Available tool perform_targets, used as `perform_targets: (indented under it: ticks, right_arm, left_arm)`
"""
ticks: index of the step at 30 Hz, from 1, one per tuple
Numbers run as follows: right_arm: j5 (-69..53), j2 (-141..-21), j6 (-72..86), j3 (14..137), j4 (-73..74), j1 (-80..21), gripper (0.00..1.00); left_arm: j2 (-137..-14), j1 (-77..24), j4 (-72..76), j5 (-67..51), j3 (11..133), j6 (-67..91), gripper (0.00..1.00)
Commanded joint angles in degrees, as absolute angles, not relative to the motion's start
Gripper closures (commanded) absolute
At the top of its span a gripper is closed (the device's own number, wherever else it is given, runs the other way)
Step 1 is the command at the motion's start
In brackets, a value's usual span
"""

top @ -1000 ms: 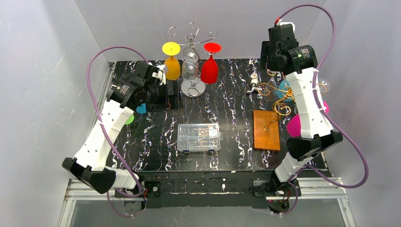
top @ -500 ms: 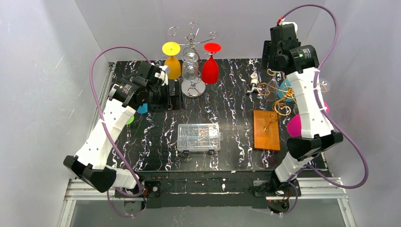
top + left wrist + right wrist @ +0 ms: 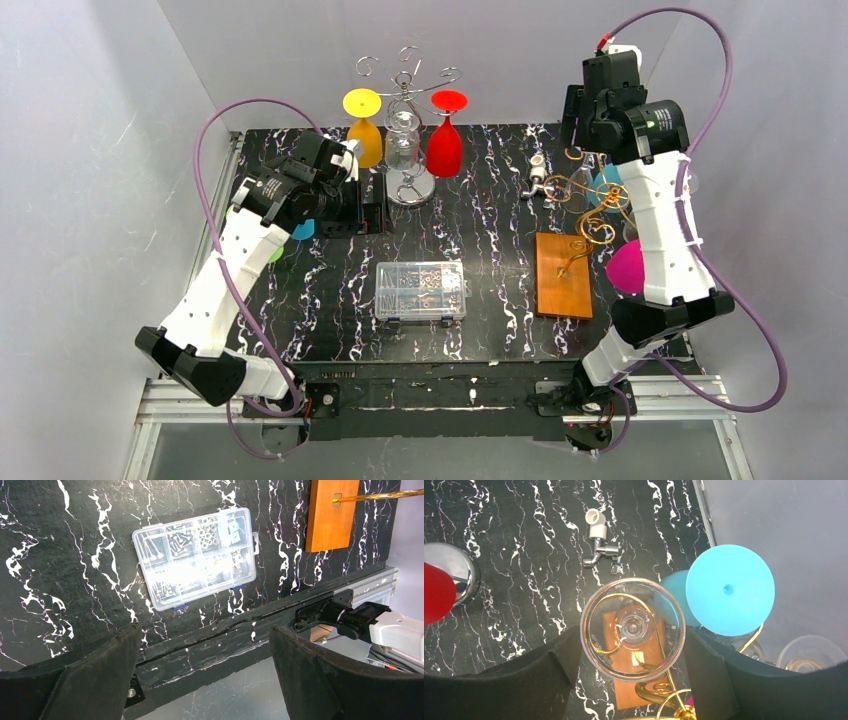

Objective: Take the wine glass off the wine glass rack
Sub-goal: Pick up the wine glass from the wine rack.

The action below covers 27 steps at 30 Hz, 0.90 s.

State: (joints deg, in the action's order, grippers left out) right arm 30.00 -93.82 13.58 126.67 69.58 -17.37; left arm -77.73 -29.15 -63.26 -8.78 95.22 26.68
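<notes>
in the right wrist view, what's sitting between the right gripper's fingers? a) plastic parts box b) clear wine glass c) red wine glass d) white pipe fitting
b: the clear wine glass fills the gap of the right gripper, with a finger close against each side; the blue wine glass is beside it, outside the fingers.
</notes>
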Motion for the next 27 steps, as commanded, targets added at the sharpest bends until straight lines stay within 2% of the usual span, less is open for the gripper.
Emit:
perform_targets:
  ticks: [1,19,27]
  right_arm:
    - [30.73,-90.60,14.50,127.08,69.64,-17.05,0.50]
    - [19.14,-87.21,14.94,126.06,72.10,-17.05,0.51]
    - [11.70,-87.08,15.43,126.28,71.86,-17.05,0.52]
  left_arm:
    - [-78.14,-29.83,-64.25,-8.26,96.51,26.83,0.02]
    - [-77.67,-31.69,-63.21,-8.38,96.08,29.01,0.02]
    - [-73.42,-33.40,-53.84,-12.33,88.82,31.38,0.02]
